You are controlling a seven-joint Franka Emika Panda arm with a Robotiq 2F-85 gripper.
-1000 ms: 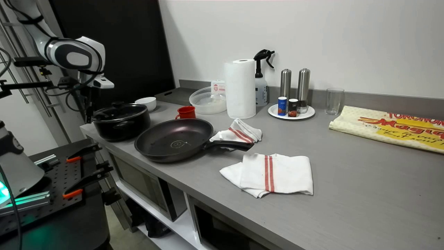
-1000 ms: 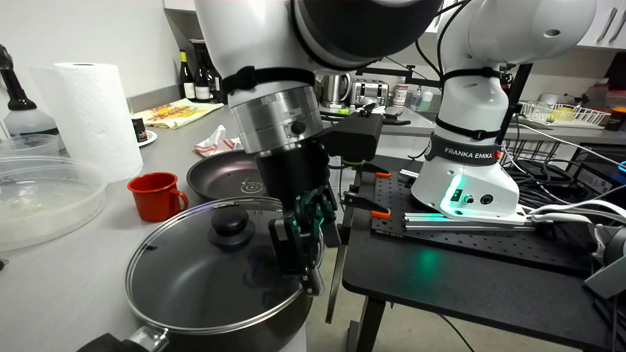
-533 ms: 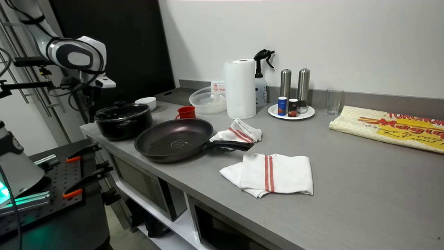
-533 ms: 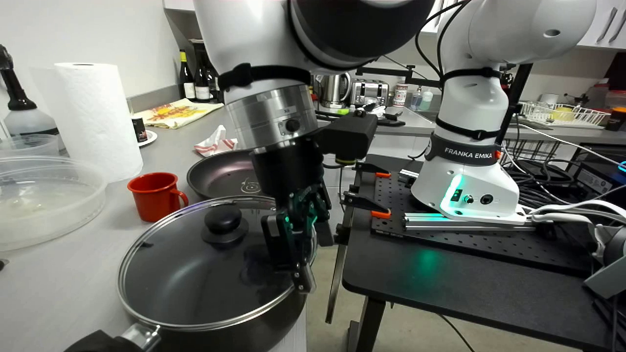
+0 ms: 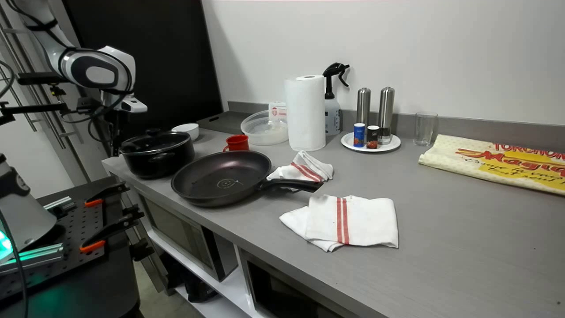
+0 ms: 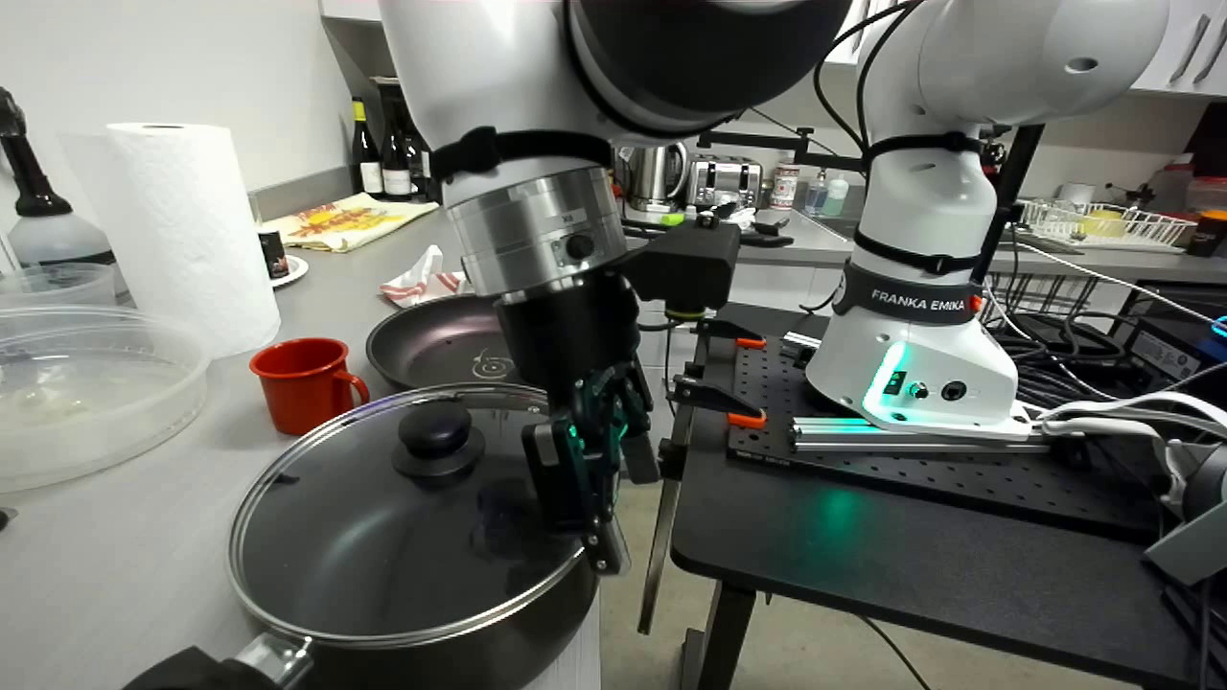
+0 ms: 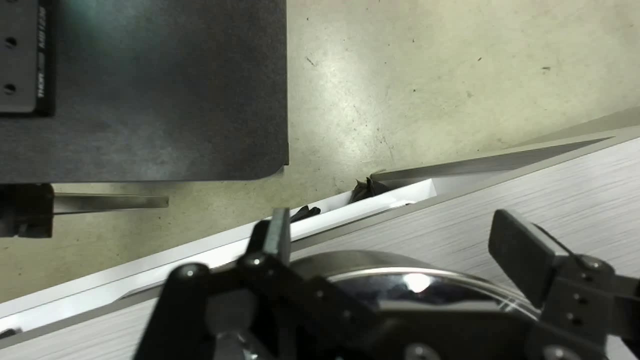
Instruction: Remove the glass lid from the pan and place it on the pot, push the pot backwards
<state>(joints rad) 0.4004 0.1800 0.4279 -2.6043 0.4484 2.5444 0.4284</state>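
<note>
The glass lid [image 6: 374, 546], with its black knob and metal rim, rests on the black pot [image 5: 161, 161] near the counter's front edge. Beside the pot lies the black frying pan [image 5: 220, 176], uncovered; in an exterior view the arm and pot hide part of that pan [image 6: 441, 335]. My gripper [image 6: 594, 489] points down at the pot's side nearest the robot base, covering part of the rim there. In the wrist view the gripper [image 7: 400, 245] stands wide open, and the lid's rim curves below the gap. Whether a finger touches the pot cannot be told.
A red mug [image 6: 305, 383] and a clear plastic tub [image 6: 96, 383] stand behind the pot. Also behind it is a white bowl [image 5: 187, 130]. A paper towel roll [image 5: 306, 112] and folded towels [image 5: 348, 221] are farther along. The dark robot table [image 6: 863, 517] faces the counter.
The pot with its lid has slid a little away from the robot base. My gripper moved the same way, then came back slightly over the last half second. Its fingers stayed open.
</note>
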